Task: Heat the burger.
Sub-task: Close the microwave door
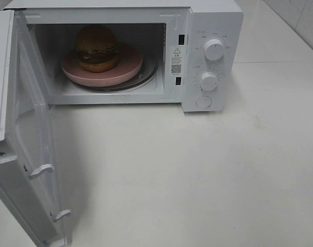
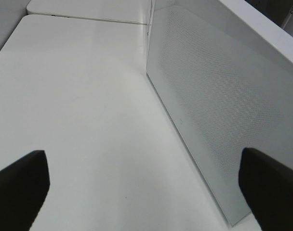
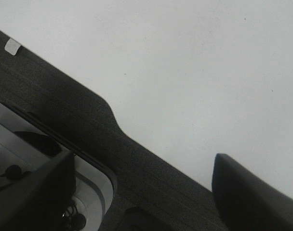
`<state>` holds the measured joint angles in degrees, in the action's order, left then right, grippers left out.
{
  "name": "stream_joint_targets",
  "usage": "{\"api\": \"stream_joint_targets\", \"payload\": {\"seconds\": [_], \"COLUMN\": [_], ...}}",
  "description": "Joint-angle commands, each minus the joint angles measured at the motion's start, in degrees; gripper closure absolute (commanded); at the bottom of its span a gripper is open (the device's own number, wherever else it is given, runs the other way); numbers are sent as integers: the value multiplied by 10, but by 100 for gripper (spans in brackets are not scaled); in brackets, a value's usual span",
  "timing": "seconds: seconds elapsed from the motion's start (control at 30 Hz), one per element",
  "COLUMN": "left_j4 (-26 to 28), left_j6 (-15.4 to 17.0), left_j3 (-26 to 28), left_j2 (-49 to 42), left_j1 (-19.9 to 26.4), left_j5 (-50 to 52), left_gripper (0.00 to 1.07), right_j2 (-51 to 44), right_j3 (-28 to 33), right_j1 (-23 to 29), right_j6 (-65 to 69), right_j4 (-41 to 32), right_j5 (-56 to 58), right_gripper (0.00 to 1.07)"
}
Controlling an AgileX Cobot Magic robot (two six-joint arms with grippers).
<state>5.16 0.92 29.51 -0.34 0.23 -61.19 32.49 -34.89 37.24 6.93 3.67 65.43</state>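
The burger [image 1: 97, 47] is set on the pink plate [image 1: 129, 69] inside the open microwave [image 1: 213, 20], so loading is judged done and closing the door [image 1: 30, 128] is taken to be the step in hand. The left jaws are spread fully, nothing held, just beside the door's meshed panel; the right jaws are likewise wide and empty above the bench [image 1: 197, 170]. A push on the door, then a turn of a knob [image 1: 208, 81], would be called for. Neither arm is seen in the high view, the door's lower corner is cut off, and the knob markings cannot be read.
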Motion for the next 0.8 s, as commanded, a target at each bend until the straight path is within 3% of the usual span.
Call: {"api": "stream_joint_targets", "payload": {"seconds": [0.03,0.17,0.37,0.8], "left_j4": [1,1,1,1], "left_j6": [1,1,1,1], "left_j3": [1,1,1,1], "left_j2": [-10,-10,-10,-10], "left_j1": [2,2,2,2], "left_j5": [0,0,0,0], "left_gripper": [7,7,7,7], "right_j2": [-26,-85,-152,-276], "right_j3": [22,38,62,60], "right_j1": [-25,-104,-173,-290], "right_j6": [7,3,-1,-23], "right_j4": [1,0,1,-5], "right_j5": [-1,-30,-83,-83], "right_gripper": [31,31,31,31]}}
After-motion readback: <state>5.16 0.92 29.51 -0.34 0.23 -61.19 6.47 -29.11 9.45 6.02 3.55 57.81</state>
